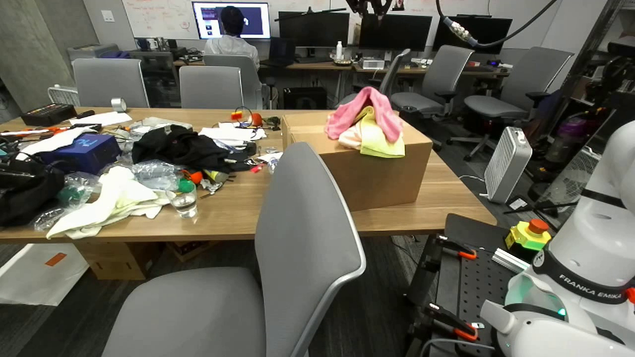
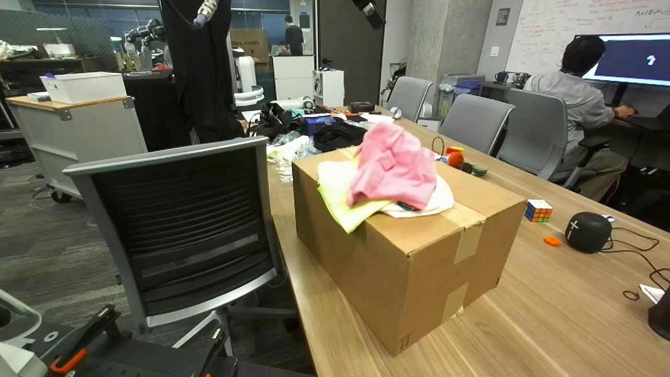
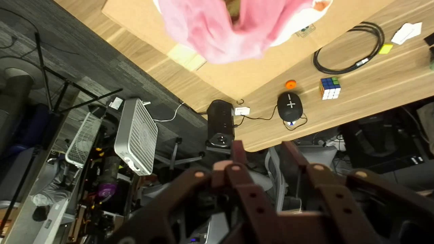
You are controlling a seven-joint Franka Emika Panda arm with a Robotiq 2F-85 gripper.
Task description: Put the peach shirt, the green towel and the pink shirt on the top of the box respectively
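The brown cardboard box (image 1: 382, 183) stands on the table and also shows in an exterior view (image 2: 345, 262) and the wrist view (image 3: 237, 78). The pink shirt (image 1: 375, 106) lies heaped on top of the pile on the box; it also shows in the wrist view (image 3: 230, 40). The green towel (image 2: 343, 207) lies under it and hangs over the box edge (image 1: 382, 144). The peach shirt (image 1: 350, 138) is lowest, mostly covered, with a pale part showing (image 2: 442, 198). My gripper (image 3: 262, 145) is open and empty, high above and apart from the pile; an exterior view shows it at the top edge (image 1: 371, 10).
A grey chair (image 1: 307, 218) stands close in front of the table (image 1: 238, 193). Clutter, a pale cloth (image 1: 111, 198) and a water glass (image 1: 183, 203) lie beside the box. A black speaker (image 2: 589, 232) and a puzzle cube (image 2: 538, 210) sit on its other side.
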